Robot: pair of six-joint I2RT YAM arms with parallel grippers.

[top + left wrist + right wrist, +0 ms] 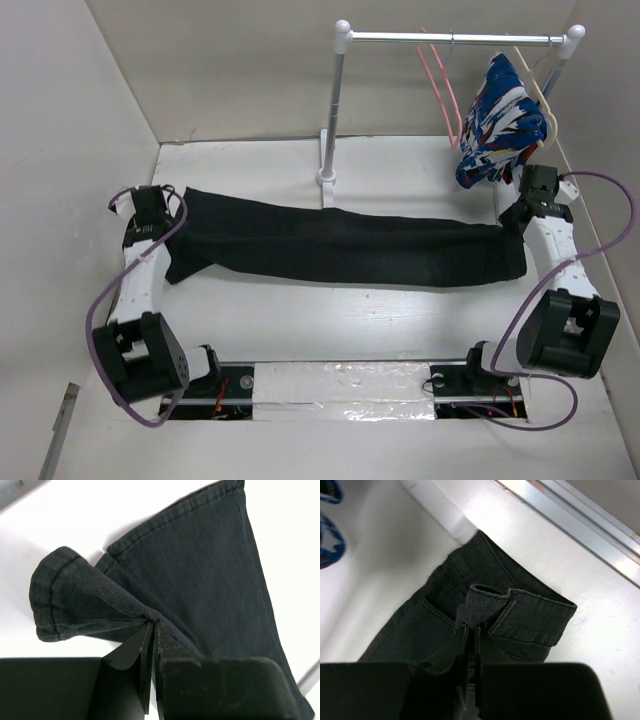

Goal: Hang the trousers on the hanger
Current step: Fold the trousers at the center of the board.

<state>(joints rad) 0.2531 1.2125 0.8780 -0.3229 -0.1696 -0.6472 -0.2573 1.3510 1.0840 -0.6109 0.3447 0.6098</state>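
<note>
**Trousers held up off the table, pinched at both ends**

The two grippers hold up the trousers point(350, 250), which are stretched above the table from side to side. The hems point to the left arm and the waistband to the right arm. At the back stands a rack point(450, 38). The pink hanger point(445, 95) hangs from its rail, well apart from the trousers, with a patterned garment point(495, 120) just beside it.

The cloth looks like soft, matt black denim. It is likely floppy and fairly light, and it should not slip in a firm pinch. It will sag between any two holds, and a free leg will trail. The stitched edges, waistband and hems, are the thickest parts and look like the surest places to grip. To go over the hanger's bar, the cloth will probably need to be folded or fed through, and one leg may slide off first.

The left gripper point(154, 625) is closed on a puckered fold of leg cloth. The fold is just inside the hem, whose cuff curls up to one side. The rest of the leg hangs away above the table.

The right gripper point(472, 626) is closed on a raised tab of the waistband. A pocket seam lies just beside it, and the band's end hangs above the table.
</note>
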